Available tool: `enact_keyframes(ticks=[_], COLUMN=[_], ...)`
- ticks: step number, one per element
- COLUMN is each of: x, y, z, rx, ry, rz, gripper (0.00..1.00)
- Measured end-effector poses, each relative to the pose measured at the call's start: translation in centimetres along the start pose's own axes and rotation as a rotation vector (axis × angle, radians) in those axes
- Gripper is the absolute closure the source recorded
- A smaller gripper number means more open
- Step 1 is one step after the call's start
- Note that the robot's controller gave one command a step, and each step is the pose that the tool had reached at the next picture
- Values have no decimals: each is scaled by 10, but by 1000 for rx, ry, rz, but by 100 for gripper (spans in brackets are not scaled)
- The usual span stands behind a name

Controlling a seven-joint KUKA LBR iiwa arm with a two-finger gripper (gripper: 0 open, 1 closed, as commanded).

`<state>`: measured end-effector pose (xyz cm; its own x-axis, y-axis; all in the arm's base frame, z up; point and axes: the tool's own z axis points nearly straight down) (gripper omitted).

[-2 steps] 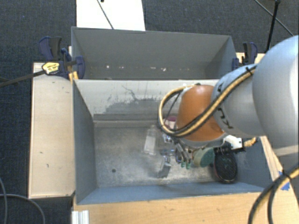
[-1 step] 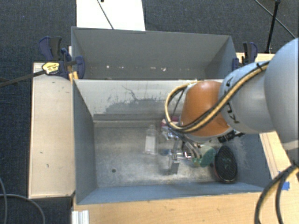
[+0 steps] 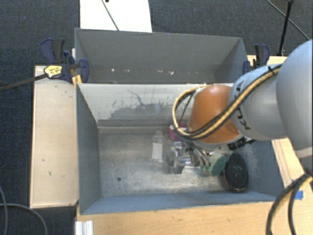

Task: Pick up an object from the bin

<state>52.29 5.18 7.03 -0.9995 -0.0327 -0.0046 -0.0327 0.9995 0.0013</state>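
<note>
The arm (image 3: 274, 106) reaches into the grey bin (image 3: 122, 180) from the right, its orange cover (image 3: 210, 111) hanging above the middle of the floor. Below it the gripper (image 3: 178, 164) is down low at the bin's centre, just beside a pale translucent bottle-like object (image 3: 156, 148) lying on its left. Whether the gripper is open or closed, or has hold of anything, cannot be told. A small pink thing (image 3: 173, 131) peeks out behind it. To its right lie a green piece (image 3: 218, 164) and a black oval object (image 3: 237, 173), close together near the front wall.
</note>
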Motion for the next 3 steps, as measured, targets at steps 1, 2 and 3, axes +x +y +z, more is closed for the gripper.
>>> enact_keyframes(ticks=[1, 2, 3], x=[0, -36, -36], y=[0, 79, 77], z=[0, -9, -9], rx=[0, -2, -1], ry=[0, -2, 1], rz=[2, -324, -317], gripper=[0, 0, 100])
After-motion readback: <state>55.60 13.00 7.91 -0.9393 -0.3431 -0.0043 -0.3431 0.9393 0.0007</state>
